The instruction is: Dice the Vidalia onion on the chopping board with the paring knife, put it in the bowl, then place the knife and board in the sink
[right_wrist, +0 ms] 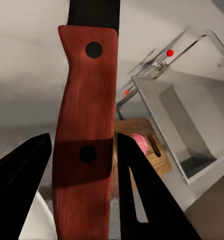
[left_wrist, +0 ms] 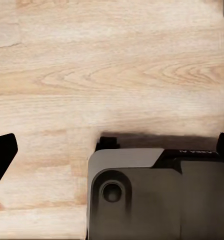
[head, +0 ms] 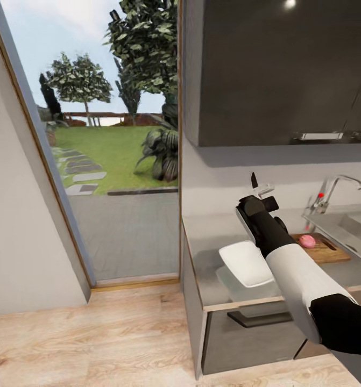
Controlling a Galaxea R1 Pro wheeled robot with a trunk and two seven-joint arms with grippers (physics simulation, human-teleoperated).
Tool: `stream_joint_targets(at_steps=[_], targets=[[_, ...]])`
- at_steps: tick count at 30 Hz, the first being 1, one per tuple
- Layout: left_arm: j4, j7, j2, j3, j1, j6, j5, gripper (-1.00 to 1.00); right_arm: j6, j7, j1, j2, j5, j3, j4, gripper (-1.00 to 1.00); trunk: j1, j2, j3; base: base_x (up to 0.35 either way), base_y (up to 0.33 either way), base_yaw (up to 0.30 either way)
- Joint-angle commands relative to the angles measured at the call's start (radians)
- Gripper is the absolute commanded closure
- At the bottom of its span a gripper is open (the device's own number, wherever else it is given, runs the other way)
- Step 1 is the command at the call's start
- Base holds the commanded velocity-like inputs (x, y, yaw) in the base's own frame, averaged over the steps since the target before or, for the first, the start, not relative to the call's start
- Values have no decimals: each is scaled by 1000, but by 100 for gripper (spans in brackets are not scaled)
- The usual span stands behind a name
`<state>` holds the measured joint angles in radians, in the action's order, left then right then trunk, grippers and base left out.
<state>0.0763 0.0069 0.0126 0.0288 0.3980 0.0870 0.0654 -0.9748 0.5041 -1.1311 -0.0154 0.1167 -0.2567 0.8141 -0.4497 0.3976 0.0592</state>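
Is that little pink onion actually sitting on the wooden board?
Touching. In the head view the Vidalia onion rests on the chopping board, no gap beneath it; the right wrist view agrees.

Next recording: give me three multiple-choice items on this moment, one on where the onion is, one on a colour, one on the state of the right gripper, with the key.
1. Where does the Vidalia onion lie?
A. In the sink basin
B. On the chopping board
C. In the bowl

2. What colour is the handle of the paring knife?
A. Red
B. Blue
C. Yellow

3. What is the state of the right gripper?
A. Open and empty
B. Shut on the bowl
C. Shut on the paring knife

Key:
1 B, the pink bulb sits on the brown board on the countertop, beside the sink.
2 A, the right wrist view shows a red handle with two dark rivets.
3 C, the dark fingers press the handle from both sides, and the head view shows the blade held up above the white bowl.
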Motion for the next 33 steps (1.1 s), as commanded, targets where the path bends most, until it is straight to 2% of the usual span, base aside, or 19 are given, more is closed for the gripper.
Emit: stream_joint_targets(at_steps=[1, 13, 14, 17, 21, 31, 33], targets=[[5, 1, 0, 3, 2, 8, 7, -100, -7, -1, -1, -1, 4, -5, 0, 100, 0, 2, 2, -177, -307, 1], [5, 2, 0, 3, 2, 8, 7, -100, -7, 1, -1, 5, 4, -13, 0, 100, 0, 2, -9, -95, -316, 0], [5, 2, 0, 3, 2, 8, 7, -100, -7, 1, -1, 7, 6, -38, 0, 100, 0, 2, -9, -6, -321, 0], [5, 2, 0, 3, 2, 8, 7, -100, -7, 2, -1, 9, 46, -172, 0, 100, 0, 2, -9, -2, -321, 0], [5, 2, 0, 3, 2, 8, 7, -100, -7, 2, -1, 9, 73, -256, -1, 100, 0, 2, -9, -1, -321, 0], [5, 3, 0, 3, 2, 8, 7, -100, -7, 0, -1, 7, 83, -300, -6, 100, 0, 2, -9, 0, -321, 0], [5, 4, 0, 3, 2, 8, 7, -100, -7, -2, -1, 4, 83, -346, -11, 100, 0, 2, -9, 0, -321, 0]])
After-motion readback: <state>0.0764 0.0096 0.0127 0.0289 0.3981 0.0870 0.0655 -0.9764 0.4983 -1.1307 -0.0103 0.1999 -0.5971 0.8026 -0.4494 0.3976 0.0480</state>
